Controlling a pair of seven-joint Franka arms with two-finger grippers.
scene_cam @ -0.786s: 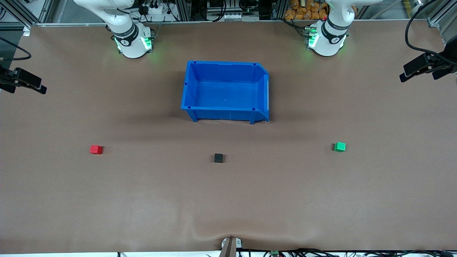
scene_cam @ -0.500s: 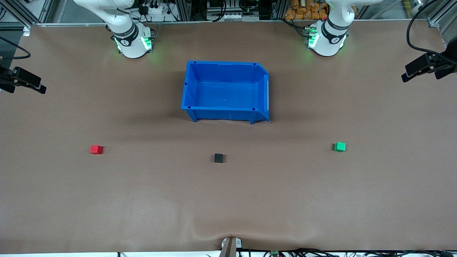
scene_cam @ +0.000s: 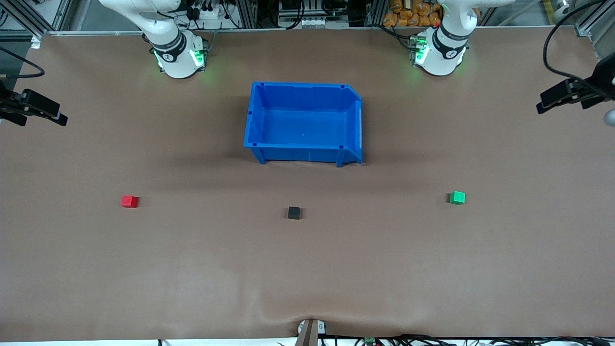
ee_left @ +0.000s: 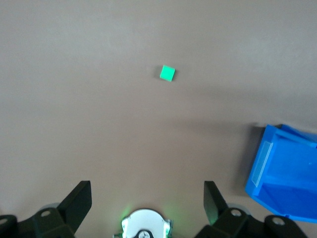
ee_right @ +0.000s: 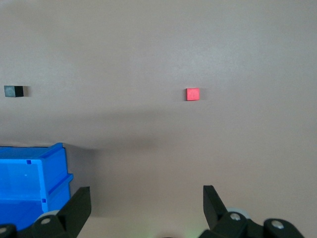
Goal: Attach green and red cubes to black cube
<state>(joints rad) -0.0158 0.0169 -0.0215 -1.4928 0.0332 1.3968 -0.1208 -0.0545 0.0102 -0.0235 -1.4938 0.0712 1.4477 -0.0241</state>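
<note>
The black cube (scene_cam: 294,213) lies on the brown table, nearer to the front camera than the blue bin. The red cube (scene_cam: 129,201) lies toward the right arm's end, and the green cube (scene_cam: 457,197) toward the left arm's end. My left gripper (scene_cam: 545,103) hangs open and empty over the table's edge at the left arm's end. Its wrist view shows the open gripper (ee_left: 147,196) and the green cube (ee_left: 167,73) well apart from it. My right gripper (scene_cam: 57,117) hangs open and empty over the right arm's end. Its wrist view shows the open gripper (ee_right: 146,201), the red cube (ee_right: 192,94) and the black cube (ee_right: 13,91).
An empty blue bin (scene_cam: 298,154) stands mid-table between the two arm bases, farther from the front camera than the cubes. It also shows in the left wrist view (ee_left: 262,163) and the right wrist view (ee_right: 49,168). Cables hang at the left arm's end.
Both grippers have shifted slightly at the table's ends. The three cubes and the bin have not moved.
</note>
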